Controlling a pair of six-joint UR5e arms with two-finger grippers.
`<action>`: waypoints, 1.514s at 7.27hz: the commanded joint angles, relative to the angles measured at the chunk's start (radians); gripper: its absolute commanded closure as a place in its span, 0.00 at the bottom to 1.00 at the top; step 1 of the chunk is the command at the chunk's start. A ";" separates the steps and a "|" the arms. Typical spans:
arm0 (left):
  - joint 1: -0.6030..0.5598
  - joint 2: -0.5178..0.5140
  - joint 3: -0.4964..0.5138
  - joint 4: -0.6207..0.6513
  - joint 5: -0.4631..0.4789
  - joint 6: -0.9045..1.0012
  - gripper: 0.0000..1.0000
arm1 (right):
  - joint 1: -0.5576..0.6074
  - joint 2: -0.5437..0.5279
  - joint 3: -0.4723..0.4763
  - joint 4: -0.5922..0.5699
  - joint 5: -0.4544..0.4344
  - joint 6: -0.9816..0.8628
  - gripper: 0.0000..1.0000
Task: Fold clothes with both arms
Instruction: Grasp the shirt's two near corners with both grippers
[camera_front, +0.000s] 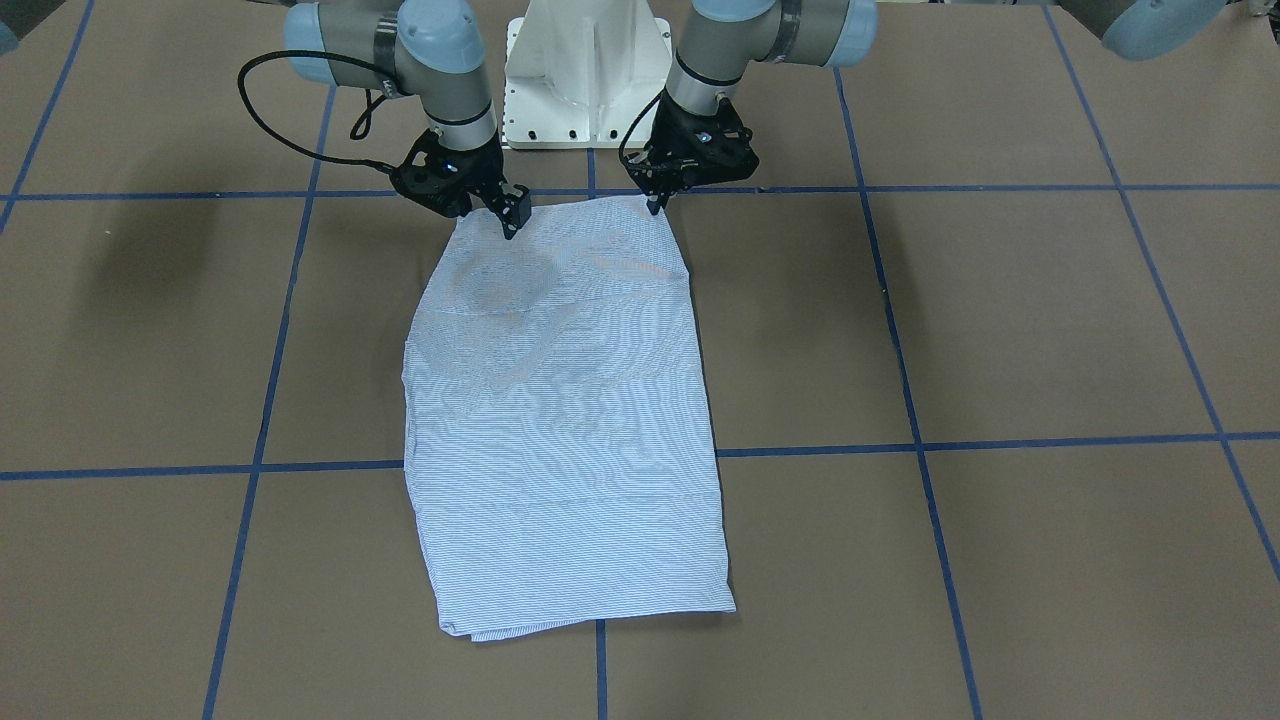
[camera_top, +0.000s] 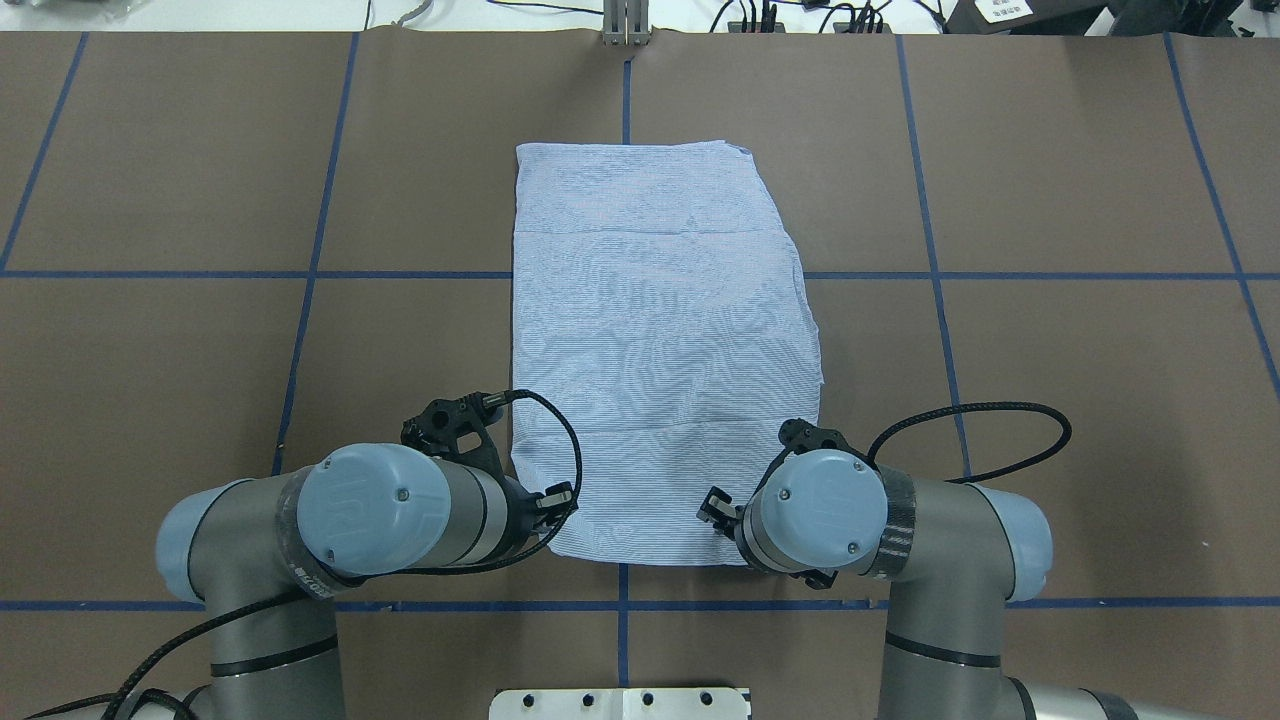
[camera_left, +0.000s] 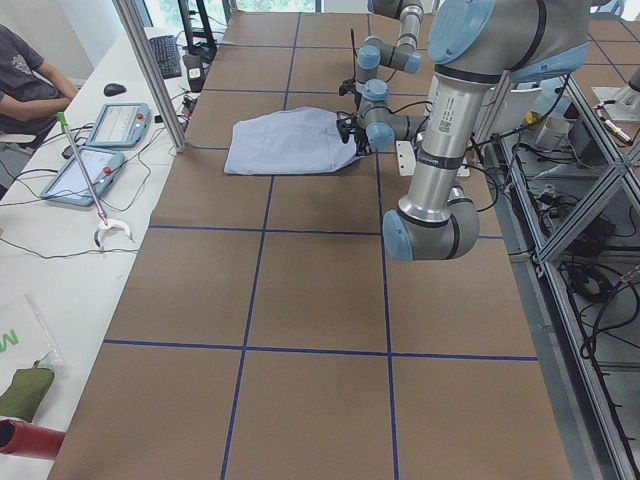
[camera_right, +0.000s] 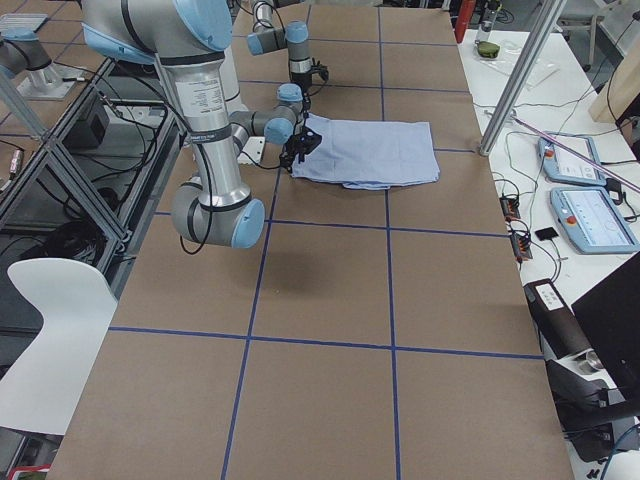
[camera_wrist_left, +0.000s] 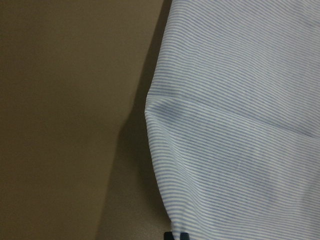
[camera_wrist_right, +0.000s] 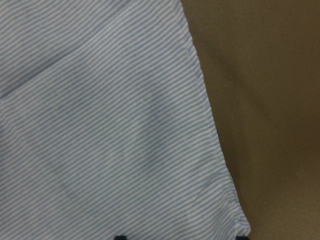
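The left gripper (camera_front: 655, 205) looks pinched on a corner of the shirt (camera_front: 570, 420); the right gripper (camera_front: 508, 218) straddles the other, fingers apart; uneven lifting could skew the fold.

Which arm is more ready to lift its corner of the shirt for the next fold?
Left. The left gripper looks pinched shut on the near corner of the shirt. The right gripper is open over the cloth by its corner and must close first. Both probably need to lift together.
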 joint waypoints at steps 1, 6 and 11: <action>0.000 0.000 0.000 0.000 0.000 0.000 1.00 | -0.003 0.001 0.000 0.000 0.000 0.000 0.64; 0.000 0.000 0.002 0.000 0.000 0.000 1.00 | 0.012 0.005 0.008 -0.009 0.002 -0.001 1.00; 0.003 0.008 -0.116 0.149 -0.003 0.014 1.00 | 0.044 -0.011 0.112 -0.009 0.106 -0.011 1.00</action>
